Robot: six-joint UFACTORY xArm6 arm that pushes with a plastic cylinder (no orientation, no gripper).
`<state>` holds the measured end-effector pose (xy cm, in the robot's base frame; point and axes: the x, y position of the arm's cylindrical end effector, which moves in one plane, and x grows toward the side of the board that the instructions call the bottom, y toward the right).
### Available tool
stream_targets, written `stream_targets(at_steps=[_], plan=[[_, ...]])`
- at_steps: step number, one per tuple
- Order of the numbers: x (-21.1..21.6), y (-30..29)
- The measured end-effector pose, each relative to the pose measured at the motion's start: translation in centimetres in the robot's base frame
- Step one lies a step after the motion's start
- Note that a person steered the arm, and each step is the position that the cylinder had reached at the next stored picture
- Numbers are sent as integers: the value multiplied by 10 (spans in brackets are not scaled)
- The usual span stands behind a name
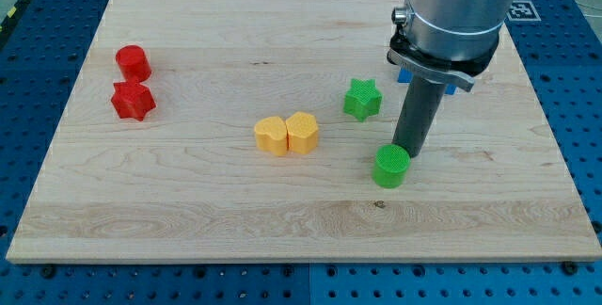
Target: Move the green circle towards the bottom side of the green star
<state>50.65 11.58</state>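
Green circle [391, 167] stands upright on the wooden worktop [188, 211], round, so no long axis shows, just below and to the view's right of the green star [361, 99]. My tip [406, 152] touches its upper right edge (there are no fingers).

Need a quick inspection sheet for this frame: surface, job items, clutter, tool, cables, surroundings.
Surface: wooden board, flat, on a blue perforated table.
Job's things: green circle sits below and slightly to the view's right of the green star, apart from it.
Clutter: red cylinder above red star at the view's left; two yellow blocks touching, mid-board; a blue block mostly hidden behind the arm.
Tool: no gripper; my tip is at the green circle's upper right edge, contact unclear.
Cables: nothing seen.
Surroundings: marker tag at the view's top right.
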Motion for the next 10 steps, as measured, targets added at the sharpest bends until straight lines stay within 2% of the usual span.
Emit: stream_targets(at_steps=[2, 7, 10], plan=[[9, 0], [66, 3], [57, 1]])
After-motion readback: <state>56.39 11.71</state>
